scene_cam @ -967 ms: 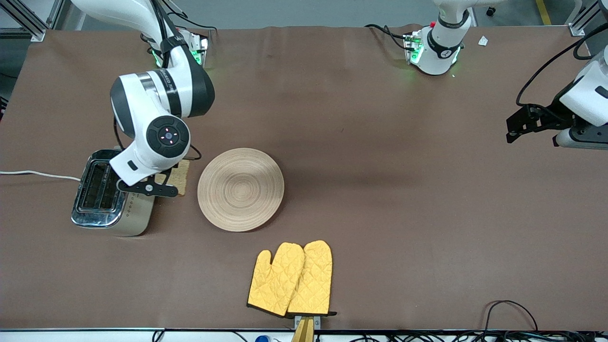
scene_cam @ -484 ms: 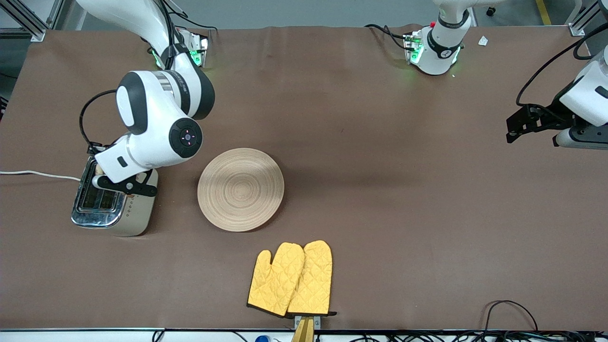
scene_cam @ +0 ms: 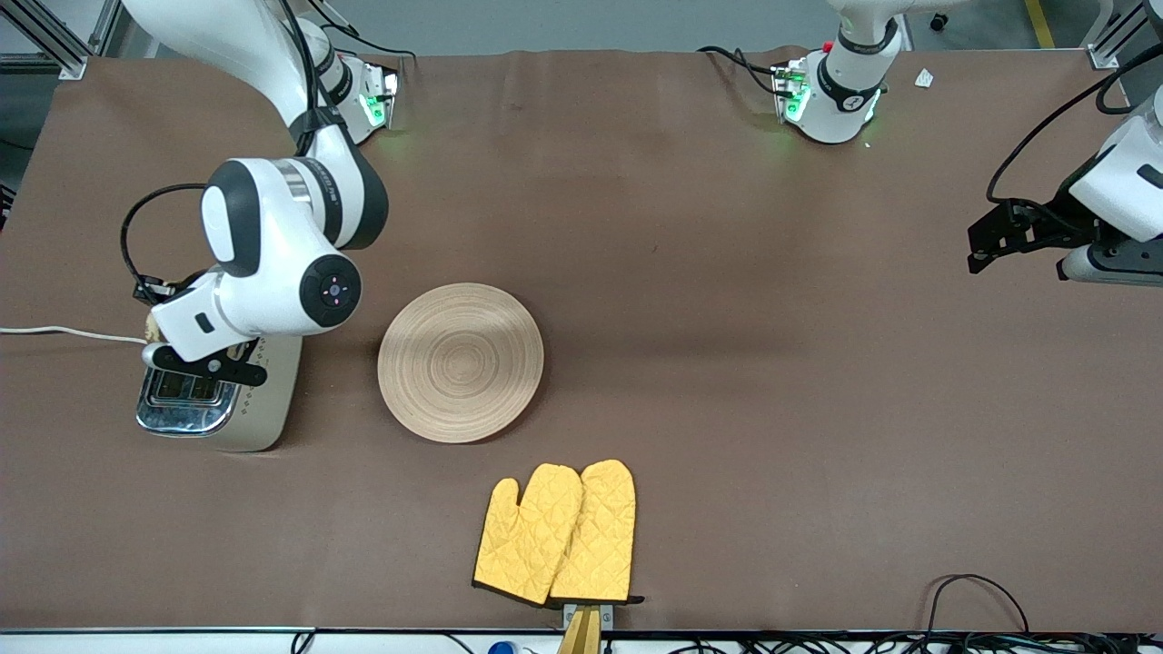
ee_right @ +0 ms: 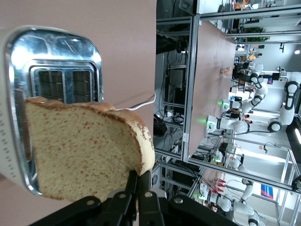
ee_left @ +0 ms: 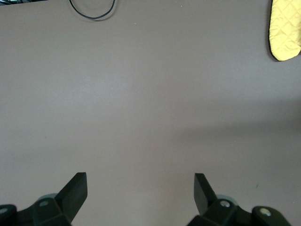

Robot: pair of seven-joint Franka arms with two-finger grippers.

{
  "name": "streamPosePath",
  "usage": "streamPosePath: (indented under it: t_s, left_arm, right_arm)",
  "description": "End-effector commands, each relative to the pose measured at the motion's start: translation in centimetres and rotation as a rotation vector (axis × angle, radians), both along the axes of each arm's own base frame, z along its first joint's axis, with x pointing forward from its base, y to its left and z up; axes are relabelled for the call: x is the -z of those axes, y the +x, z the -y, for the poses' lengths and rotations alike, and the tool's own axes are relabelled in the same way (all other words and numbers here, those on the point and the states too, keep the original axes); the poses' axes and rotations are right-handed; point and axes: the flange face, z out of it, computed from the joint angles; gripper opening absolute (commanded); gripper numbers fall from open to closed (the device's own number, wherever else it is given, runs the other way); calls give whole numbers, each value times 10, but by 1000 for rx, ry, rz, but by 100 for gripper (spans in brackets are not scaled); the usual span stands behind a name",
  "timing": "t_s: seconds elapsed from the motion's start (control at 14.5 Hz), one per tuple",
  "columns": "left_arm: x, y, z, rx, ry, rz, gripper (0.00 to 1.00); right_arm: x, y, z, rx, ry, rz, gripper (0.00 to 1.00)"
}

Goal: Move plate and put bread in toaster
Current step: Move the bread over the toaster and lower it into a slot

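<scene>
My right gripper (scene_cam: 165, 343) is shut on the bread and holds it on edge over the toaster (scene_cam: 211, 404). In the front view only a sliver of the bread (scene_cam: 152, 328) shows past the hand. In the right wrist view the brown speckled slice (ee_right: 84, 146) is pinched at its crust by the right gripper (ee_right: 139, 182), above the toaster's chrome top and its two slots (ee_right: 61, 82). The round wooden plate (scene_cam: 461, 361) lies on the table beside the toaster, toward the left arm's end. My left gripper (scene_cam: 983, 247) waits open and empty at the left arm's end (ee_left: 139, 188).
A pair of yellow oven mitts (scene_cam: 556, 531) lies nearer the front camera than the plate; one mitt also shows in the left wrist view (ee_left: 284, 28). The toaster's white cord (scene_cam: 64, 332) runs off the right arm's end. Black cables (scene_cam: 972, 599) lie at the front edge.
My right gripper has carried the bread from the table beside the toaster up over the toaster's top, toward its cord end. The left arm has not moved.
</scene>
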Motion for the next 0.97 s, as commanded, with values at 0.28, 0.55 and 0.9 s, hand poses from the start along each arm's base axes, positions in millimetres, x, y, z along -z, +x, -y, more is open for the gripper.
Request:
streamPosePath:
  t_s: [0.28,0.55,0.9]
  left_arm:
    - [-4,-9,5,-4,19,11,100]
    - [-4,-8,4,-4,21,12,100]
    - [-4,-8,4,-2,21,12,100]
  right_arm:
    - [21,8,20,9,-36,-11,0]
    - [33,13,25,6,-31,-14,0]
    - [45,16,33,-1,-30,-21,1]
